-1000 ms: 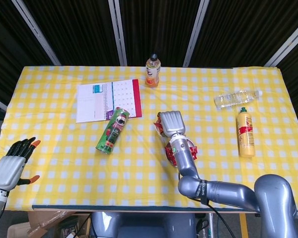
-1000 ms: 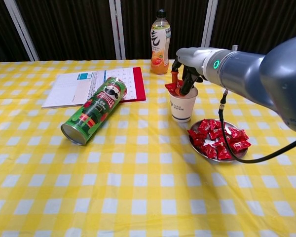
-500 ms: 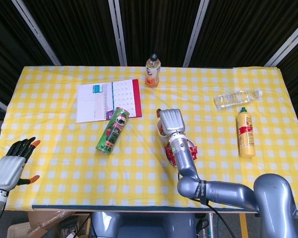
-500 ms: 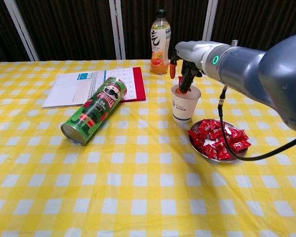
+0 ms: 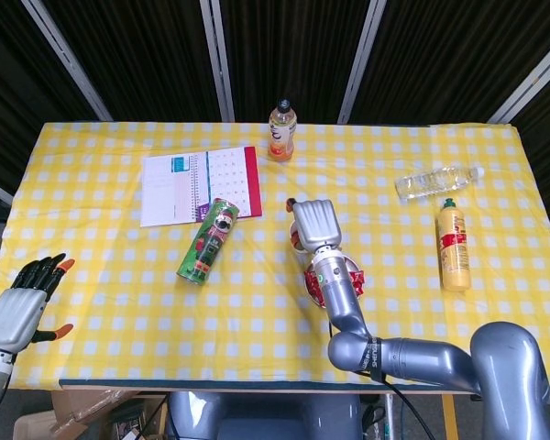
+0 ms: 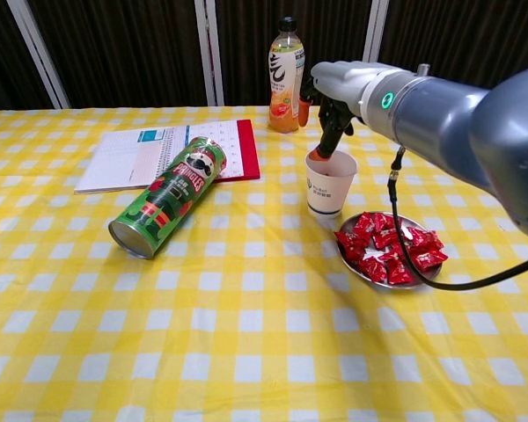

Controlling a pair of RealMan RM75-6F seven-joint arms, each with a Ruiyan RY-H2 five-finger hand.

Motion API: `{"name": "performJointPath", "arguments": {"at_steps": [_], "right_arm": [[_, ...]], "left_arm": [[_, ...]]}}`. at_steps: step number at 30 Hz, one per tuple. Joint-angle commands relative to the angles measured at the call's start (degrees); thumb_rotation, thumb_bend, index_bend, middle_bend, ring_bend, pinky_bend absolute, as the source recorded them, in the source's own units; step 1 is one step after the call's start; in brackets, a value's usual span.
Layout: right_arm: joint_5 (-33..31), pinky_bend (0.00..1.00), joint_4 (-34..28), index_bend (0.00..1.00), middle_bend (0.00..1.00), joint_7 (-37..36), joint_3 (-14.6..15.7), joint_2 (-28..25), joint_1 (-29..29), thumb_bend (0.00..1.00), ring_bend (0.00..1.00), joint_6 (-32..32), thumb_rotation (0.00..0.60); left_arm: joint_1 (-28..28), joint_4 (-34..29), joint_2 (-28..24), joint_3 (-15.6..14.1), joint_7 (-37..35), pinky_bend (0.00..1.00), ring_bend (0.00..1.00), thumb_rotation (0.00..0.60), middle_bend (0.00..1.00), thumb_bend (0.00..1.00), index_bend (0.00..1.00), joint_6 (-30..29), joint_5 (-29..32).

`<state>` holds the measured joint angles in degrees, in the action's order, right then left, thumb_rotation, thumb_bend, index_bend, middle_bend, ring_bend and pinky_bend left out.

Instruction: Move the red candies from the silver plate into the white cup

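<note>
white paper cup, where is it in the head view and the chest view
Head view: the white paper cup is near centre, mostly hidden under the right hand.
Chest view: the cup stands right of centre, upright, beside the silver plate.
Shared landmark: the green snack can lies to its left.

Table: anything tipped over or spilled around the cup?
Nothing spilled. The chips can lies on its side left of the cup, and the water bottle also lies flat. Candies sit on the plate.

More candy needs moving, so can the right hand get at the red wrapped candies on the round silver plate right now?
Probably yes: the right hand hovers above the white paper cup, and the red wrapped candies lie uncovered on the round silver plate right beside it.
</note>
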<state>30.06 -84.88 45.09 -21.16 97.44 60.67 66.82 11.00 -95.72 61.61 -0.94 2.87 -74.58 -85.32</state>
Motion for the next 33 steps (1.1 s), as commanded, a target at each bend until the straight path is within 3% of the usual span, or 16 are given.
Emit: {"name": "performJointPath", "arguments": {"at_steps": [1, 5, 11, 17, 24, 33], "right_arm": [[1.9, 0.83, -2.2, 0.37, 0.70, -0.8, 0.9, -0.9, -1.2, 0.30, 0.70, 1.5, 0.600], [2.9, 0.82, -8.0, 0.34, 0.70, 0.1, 2.8, -3.5, -3.1, 0.30, 0.70, 3.3, 0.600], [5.0, 0.81, -19.4, 0.22, 0.70, 2.2, 9.1, -9.0, -7.5, 0.30, 0.70, 6.3, 0.600], [5.3, 0.81, -25.5, 0.14, 0.70, 4.1, 14.3, -11.1, -10.6, 0.30, 0.70, 8.8, 0.600], [5.3, 0.81, -23.6, 0.14, 0.70, 3.3, 17.4, -9.4, -13.3, 0.30, 0.70, 9.4, 0.600], [3.7, 0.81, -15.4, 0.14, 0.70, 0.4, 16.3, -6.9, -14.6, 0.30, 0.70, 5.1, 0.600]], "left_arm": [[0.0, 0.0, 0.0, 0.0, -0.1, 0.00, 0.00, 0.600, 0.00, 0.03, 0.00, 0.0, 0.1], [-0.1, 0.0, -0.1, -0.1, -0.3, 0.00, 0.00, 0.600, 0.00, 0.03, 0.00, -0.1, 0.0], [-0.1, -0.1, -0.1, 0.0, -0.5, 0.00, 0.00, 0.600, 0.00, 0.03, 0.00, -0.2, 0.0], [-0.3, -0.3, -0.2, -0.1, -0.6, 0.00, 0.00, 0.600, 0.00, 0.03, 0.00, -0.9, -0.5], [-0.5, -0.1, -0.2, -0.1, -1.0, 0.00, 0.00, 0.600, 0.00, 0.03, 0.00, -1.5, -1.0], [-0.5, 0.0, 0.1, 0.0, -0.7, 0.00, 0.00, 0.600, 0.00, 0.03, 0.00, -1.4, -0.8]]}}
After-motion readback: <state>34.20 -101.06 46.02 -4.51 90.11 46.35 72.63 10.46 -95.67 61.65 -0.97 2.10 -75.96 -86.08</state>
